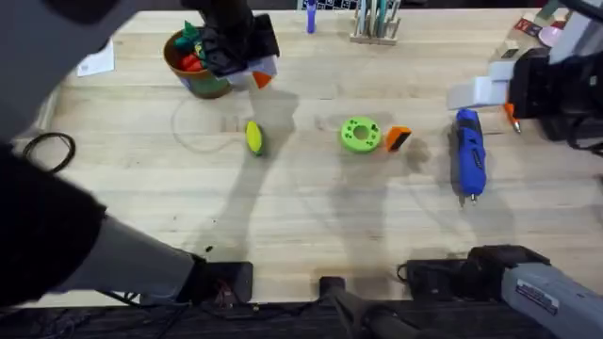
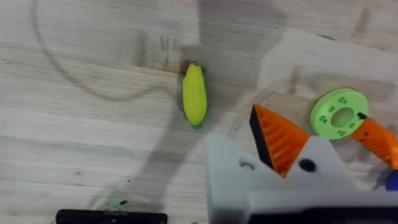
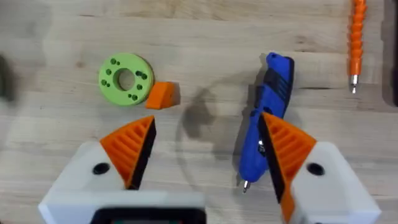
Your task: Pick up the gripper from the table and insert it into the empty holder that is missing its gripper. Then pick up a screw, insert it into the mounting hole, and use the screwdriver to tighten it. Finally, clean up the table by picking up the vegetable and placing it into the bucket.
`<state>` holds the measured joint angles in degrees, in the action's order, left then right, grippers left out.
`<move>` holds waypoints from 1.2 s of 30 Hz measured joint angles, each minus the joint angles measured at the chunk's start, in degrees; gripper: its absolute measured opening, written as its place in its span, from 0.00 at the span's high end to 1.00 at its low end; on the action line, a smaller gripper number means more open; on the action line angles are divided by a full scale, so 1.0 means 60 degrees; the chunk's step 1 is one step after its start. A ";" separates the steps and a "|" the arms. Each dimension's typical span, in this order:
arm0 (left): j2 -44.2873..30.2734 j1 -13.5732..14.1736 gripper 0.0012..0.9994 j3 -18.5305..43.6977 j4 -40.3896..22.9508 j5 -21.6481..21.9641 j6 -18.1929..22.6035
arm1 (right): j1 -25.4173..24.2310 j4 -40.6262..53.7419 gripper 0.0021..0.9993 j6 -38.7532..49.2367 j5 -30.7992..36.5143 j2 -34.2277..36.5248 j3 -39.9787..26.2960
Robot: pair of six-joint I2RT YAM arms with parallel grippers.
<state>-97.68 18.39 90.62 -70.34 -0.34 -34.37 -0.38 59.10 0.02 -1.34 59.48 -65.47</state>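
Right hand (image 3: pixel 205 158) hangs spread near the screwdriver (image 3: pixel 267 118); left hand's (image 1: pixel 247 68) spread, I cannot tell.

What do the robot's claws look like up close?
The right gripper has two chunky white finger brackets, each with a dark screw hole and an orange ribbed wedge-shaped pad with a dark inner edge. The left gripper has the same white plastic and one orange ribbed pad showing. From overhead, the arms are black, the right arm having a grey section with a label.
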 joint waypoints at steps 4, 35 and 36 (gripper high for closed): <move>0.0331 0.0000 0.99 0.0016 -0.0075 0.0021 0.0088 | 0.0000 -0.0001 0.01 -0.0002 0.0000 0.0000 0.0000; 0.1315 0.0000 0.01 0.0013 -0.0954 0.0288 0.0514 | 0.0000 0.0002 0.01 -0.0002 0.0000 0.0000 0.0000; 0.1586 0.0000 0.01 0.0013 -0.1006 0.0315 0.0517 | 0.0000 -0.0002 0.01 0.0000 0.0000 0.0000 0.0000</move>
<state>-88.17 18.39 90.70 -76.37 1.55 -31.27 -0.38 59.09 0.02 -1.34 59.48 -65.47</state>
